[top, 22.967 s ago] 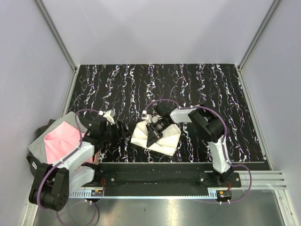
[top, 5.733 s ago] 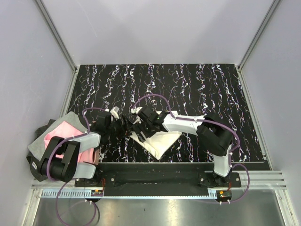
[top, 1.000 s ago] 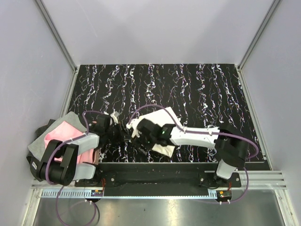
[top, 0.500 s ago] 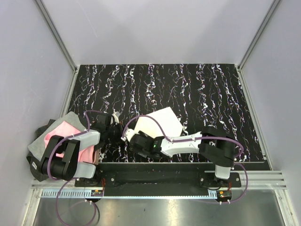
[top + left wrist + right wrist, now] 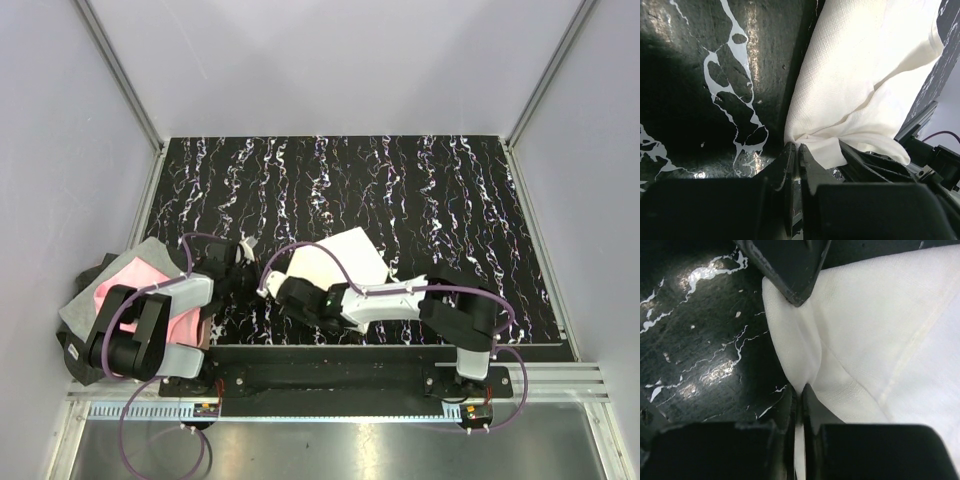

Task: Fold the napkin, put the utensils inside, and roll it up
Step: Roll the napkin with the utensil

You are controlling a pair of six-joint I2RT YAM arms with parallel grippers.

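Top and wrist views at the moment of a two-handed pinch. The right gripper point(image 5: 799, 394), whose jaws were already nearly shut a second ago, has now clenched on a raised fold of the napkin point(image 5: 350, 248), and a strip of cream fabric shows between its tips. The left gripper point(image 5: 794, 150) is likewise pressed together, with the napkin's near-left corner caught at its very tip; one of its fingers point(image 5: 790, 260) appears at the top of the right wrist view, just beside the same corner. Over the preceding seconds the napkin went from a bunched wedge under the right arm to a flatter sheet lying a little farther from the bases, near the middle of the table's near half. Both arms holding one corner suggests that a fold is about to be drawn, so the task seems to be in its first stage (the utensils cannot be made out in any current view, so whether they are ready to hand is unknown). The table point(image 5: 420, 190) is glossy black with white marbled veining and throws bright reflections in both wrist views. A pink and grey cloth point(image 5: 125, 290) lies at its left edge beneath the left arm, apart from the napkin. Pale grey walls point(image 5: 330, 70) and an aluminium frame post point(image 5: 118, 70) enclose the cell; the arm bases sit on a dark mounting rail point(image 5: 340, 372) at the near edge.
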